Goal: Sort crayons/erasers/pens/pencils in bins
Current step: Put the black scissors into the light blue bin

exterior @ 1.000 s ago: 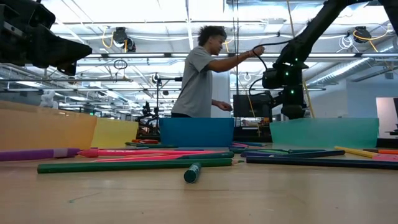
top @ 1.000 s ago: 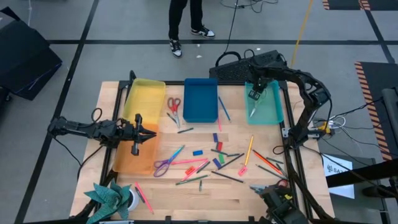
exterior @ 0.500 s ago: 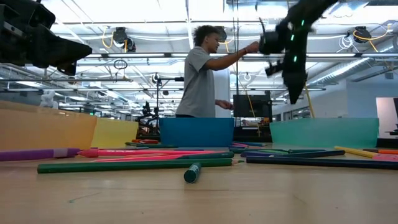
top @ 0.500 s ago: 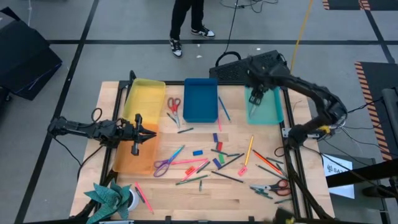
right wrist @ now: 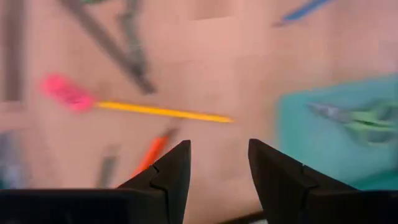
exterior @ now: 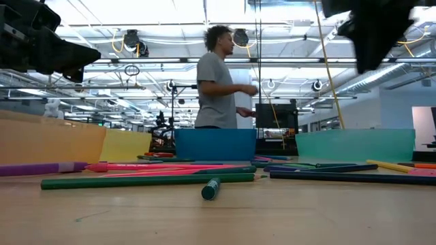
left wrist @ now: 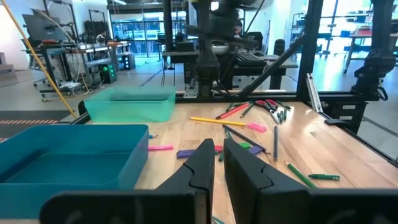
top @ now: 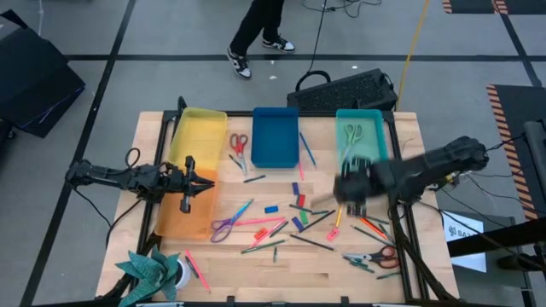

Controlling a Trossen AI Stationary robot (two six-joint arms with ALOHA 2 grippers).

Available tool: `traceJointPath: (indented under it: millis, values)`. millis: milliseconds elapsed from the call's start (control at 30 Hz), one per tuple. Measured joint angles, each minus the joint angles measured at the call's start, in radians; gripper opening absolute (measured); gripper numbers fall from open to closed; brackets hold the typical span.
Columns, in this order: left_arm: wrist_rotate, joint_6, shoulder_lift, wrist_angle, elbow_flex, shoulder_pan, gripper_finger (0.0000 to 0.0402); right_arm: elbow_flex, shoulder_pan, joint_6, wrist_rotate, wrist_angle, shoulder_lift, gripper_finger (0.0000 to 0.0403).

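The right gripper [top: 350, 189] has swung off the shallow teal bin [top: 362, 159], jaws parted, empty, above the wooden table [top: 324, 260]. Left gripper [top: 189, 183] waits over the translucent orange bin [top: 171, 223], fingers nearly together. Stubby erasers [top: 271, 208] lie mid-table.

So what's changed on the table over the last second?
The right gripper has swung from over the teal bin toward the loose sticks mid-table, fingers open and empty. Green scissors now lie in that bin. The person has lowered an arm. The left gripper and the other bins have not moved.
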Motion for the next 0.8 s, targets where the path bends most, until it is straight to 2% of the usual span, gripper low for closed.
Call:
traceJointPath:
  millis: [167,367,567,800]
  values:
    - [0.0,0.0,0.0,0.0,0.0,0.0,0.004,0.0,0.312,0.267,-0.101,0.031,0.112,0.0153]
    - [0.0,0.0,0.0,0.0,0.0,0.0,0.004,0.0,0.565,0.43,-0.204,0.182,0.247,0.0153]
    - [0.0,0.0,0.0,0.0,0.0,0.0,0.004,0.0,0.702,0.457,-0.232,0.232,0.316,0.0153]
    - [0.0,0.0,0.0,0.0,0.0,0.0,0.004,0.0,0.729,0.418,-0.303,0.236,0.369,0.0153]
